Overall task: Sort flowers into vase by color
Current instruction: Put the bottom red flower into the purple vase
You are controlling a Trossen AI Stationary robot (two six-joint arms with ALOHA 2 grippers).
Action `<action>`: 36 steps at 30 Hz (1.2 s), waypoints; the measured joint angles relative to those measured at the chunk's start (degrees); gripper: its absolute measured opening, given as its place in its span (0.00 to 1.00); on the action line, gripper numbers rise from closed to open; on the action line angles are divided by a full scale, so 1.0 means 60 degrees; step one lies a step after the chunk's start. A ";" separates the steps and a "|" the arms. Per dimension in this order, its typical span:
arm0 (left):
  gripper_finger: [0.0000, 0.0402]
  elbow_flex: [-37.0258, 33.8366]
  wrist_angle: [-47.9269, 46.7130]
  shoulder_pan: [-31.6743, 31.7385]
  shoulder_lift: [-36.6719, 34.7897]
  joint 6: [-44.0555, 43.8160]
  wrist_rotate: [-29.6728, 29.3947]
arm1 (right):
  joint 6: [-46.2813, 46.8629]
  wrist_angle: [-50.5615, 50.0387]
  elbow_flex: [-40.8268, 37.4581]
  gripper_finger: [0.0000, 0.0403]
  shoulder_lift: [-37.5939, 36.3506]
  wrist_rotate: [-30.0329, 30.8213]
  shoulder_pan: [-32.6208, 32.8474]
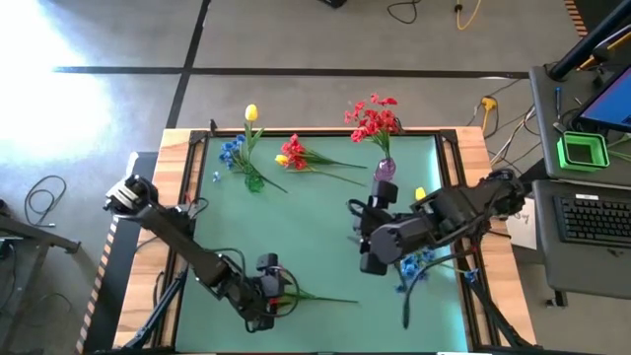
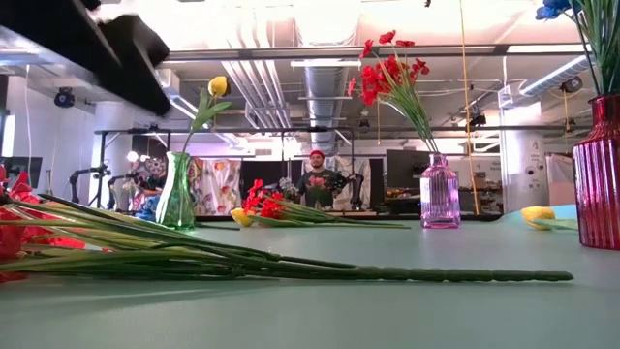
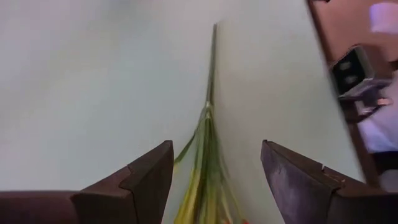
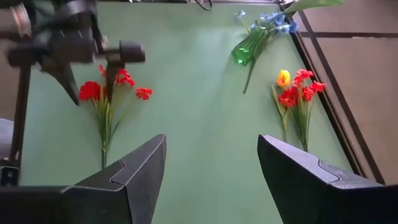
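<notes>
At the near left of the table, the left gripper [image 1: 268, 292] straddles a lying red flower [image 4: 106, 99], fingers open. Next: close on stem, lift. Right gripper [image 1: 372, 247] waits mid-right, open and empty.

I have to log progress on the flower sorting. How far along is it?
Partly done. Red flowers stand in the pink vase; the green vase holds a yellow tulip. The left gripper, open, straddles a red bunch lying on the mat. Still lying loose: blue blossoms, a red and yellow bunch and another yellow bloom. The right gripper is open, empty.
</notes>
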 joint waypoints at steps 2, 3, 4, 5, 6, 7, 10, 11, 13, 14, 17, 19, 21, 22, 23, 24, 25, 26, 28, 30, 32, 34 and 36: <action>0.57 0.0000 0.0244 0.0074 0.0388 0.0064 0.0003 | -0.0007 -0.0022 -0.0010 0.61 -0.0169 0.0011 0.0000; 0.57 0.0000 0.0371 0.0096 0.0568 0.0093 0.0006 | -0.0024 -0.0030 -0.0018 0.61 -0.0239 0.0009 0.0004; 0.57 0.0000 0.0581 0.0124 0.0738 0.0191 0.0006 | -0.0034 -0.0028 -0.0023 0.61 -0.0298 0.0015 0.0003; 0.57 0.0000 0.0863 0.0139 0.0869 0.0297 0.0006 | -0.0039 -0.0029 -0.0029 0.61 -0.0352 0.0019 0.0000; 0.57 0.0000 0.1112 0.0170 0.0977 0.0440 0.0006 | -0.0042 -0.0032 -0.0033 0.61 -0.0398 0.0025 0.0000; 0.57 0.0000 0.1343 0.0200 0.1058 0.0573 0.0003 | -0.0049 -0.0034 -0.0036 0.61 -0.0449 0.0025 0.0004; 0.57 0.0000 0.1855 0.0465 0.1269 0.1042 0.0029 | -0.0093 -0.0036 -0.0036 0.62 -0.0546 0.0026 0.0004; 0.57 0.0000 0.1935 0.0614 0.1369 0.1191 0.0057 | -0.0137 -0.0039 -0.0036 0.62 -0.0558 0.0024 0.0004; 0.57 0.0000 0.2090 0.0920 0.1570 0.1397 0.0321 | -0.0184 -0.0065 -0.0037 0.62 -0.0560 0.0016 0.0004; 0.57 0.0000 0.2223 0.1066 0.1680 0.1454 0.0580 | -0.0191 -0.0109 -0.0040 0.61 -0.0560 0.0004 0.0004; 0.57 0.0000 0.2706 0.1336 0.1898 0.1659 0.1243 | -0.0185 -0.0360 -0.0047 0.60 -0.0560 -0.0008 0.0004; 0.57 0.0000 0.2781 0.1429 0.2004 0.1832 0.1446 | -0.0149 -0.0601 -0.0047 0.60 -0.0560 -0.0007 0.0004; 0.57 0.0000 0.2651 0.1495 0.2087 0.1932 0.1676 | -0.0133 -0.0729 -0.0051 0.60 -0.0560 -0.0007 0.0004; 0.57 0.0000 0.2607 0.1505 0.2110 0.1958 0.1828 | -0.0138 -0.0728 -0.0051 0.60 -0.0560 -0.0007 0.0004; 0.57 0.0000 0.2587 0.1505 0.2122 0.1987 0.1906 | -0.0165 -0.0731 -0.0051 0.60 -0.0560 -0.0007 0.0004; 0.57 0.0000 0.2595 0.1508 0.2138 0.2012 0.1989 | -0.0176 -0.0745 -0.0051 0.60 -0.0560 -0.0004 0.0004; 0.57 0.0000 0.2598 0.1511 0.2148 0.2019 0.2059 | -0.0204 -0.0758 -0.0051 0.60 -0.0560 -0.0004 0.0004; 0.57 0.0000 0.2586 0.1499 0.2160 0.2019 0.2059 | -0.0249 -0.0780 -0.0051 0.60 -0.0560 -0.0004 0.0004; 0.57 0.0000 0.2582 0.1471 0.2218 0.1993 0.2072 | -0.0328 -0.0782 -0.0051 0.60 -0.0560 -0.0004 0.0004; 0.57 0.0000 0.2582 0.1458 0.2339 0.1848 0.2075 | -0.0389 -0.0782 -0.0051 0.60 -0.0560 -0.0004 0.0004; 0.56 0.0000 0.2571 0.1454 0.2574 0.1584 0.2079 | -0.0424 -0.0782 -0.0051 0.60 -0.0560 -0.0002 0.0004; 0.53 0.0023 0.2648 0.1449 0.2781 0.1392 0.2012 | -0.0424 -0.0786 -0.0051 0.60 -0.0560 -0.0004 0.0004; 0.50 0.0040 0.2693 0.1404 0.2906 0.1280 0.1895 | -0.0428 -0.0785 -0.0051 0.61 -0.0560 0.0000 0.0004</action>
